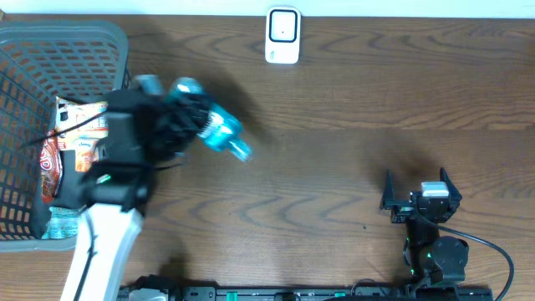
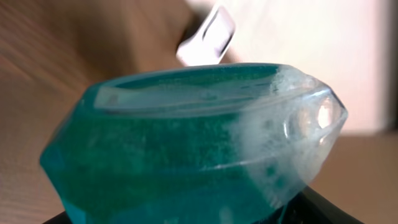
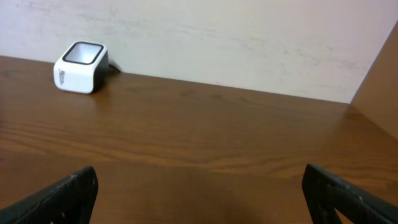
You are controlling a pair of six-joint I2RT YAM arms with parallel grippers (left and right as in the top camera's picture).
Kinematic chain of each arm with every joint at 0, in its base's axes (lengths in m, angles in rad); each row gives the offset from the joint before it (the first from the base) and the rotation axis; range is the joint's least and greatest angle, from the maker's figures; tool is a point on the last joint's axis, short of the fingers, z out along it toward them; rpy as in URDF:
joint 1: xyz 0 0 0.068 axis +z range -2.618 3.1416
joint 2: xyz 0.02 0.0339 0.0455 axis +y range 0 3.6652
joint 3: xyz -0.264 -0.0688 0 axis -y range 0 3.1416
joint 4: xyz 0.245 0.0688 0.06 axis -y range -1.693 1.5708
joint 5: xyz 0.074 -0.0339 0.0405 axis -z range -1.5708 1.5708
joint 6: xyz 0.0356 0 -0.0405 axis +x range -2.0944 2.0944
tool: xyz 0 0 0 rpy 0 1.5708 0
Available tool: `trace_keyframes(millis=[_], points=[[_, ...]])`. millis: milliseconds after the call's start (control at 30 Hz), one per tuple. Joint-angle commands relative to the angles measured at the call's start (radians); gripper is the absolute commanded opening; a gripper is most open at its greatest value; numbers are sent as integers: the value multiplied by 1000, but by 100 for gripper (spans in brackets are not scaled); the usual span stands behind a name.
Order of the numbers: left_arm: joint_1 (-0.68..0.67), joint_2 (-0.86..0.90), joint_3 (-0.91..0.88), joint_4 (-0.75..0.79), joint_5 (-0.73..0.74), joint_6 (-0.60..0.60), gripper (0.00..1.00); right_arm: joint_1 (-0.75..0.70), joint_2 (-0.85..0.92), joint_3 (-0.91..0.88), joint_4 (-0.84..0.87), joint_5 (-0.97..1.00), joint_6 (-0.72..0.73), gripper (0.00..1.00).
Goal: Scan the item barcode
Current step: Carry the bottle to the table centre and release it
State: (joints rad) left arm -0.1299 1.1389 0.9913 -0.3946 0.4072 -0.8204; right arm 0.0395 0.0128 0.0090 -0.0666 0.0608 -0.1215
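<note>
Brown wooden table (image 1: pixel 351 100) lies bare across the middle and right of the overhead view, so there is open room to move. At the left edge sits a grey basket (image 1: pixel 25 50) with packets inside. The left pincer (image 1: pixel 191 115) is clenched on a teal bottle (image 1: pixel 221 130), held just right of the basket's wall. A white scanner (image 1: pixel 282 35) stands at top centre, well apart. The step looks like carrying the bottle over; next it should travel right and down to the table and be set down there. The right pincer (image 1: pixel 417 180), lower right, is released and holds nothing.
</note>
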Motion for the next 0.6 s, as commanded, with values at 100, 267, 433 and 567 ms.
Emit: trace_keyframes(millis=[100, 267, 433, 567], points=[[-284, 197, 14, 12, -278, 155, 54, -8, -4, -3, -1, 8, -11, 99], [-410, 373, 14, 36, -393, 154, 54, -8, -4, -3, -1, 8, -11, 99], [-450, 498, 14, 61, -401, 154, 54, -8, -4, -3, -1, 8, -11, 99], [-449, 541, 14, 68, -401, 154, 54, -8, -3, -3, 0, 8, -10, 99]])
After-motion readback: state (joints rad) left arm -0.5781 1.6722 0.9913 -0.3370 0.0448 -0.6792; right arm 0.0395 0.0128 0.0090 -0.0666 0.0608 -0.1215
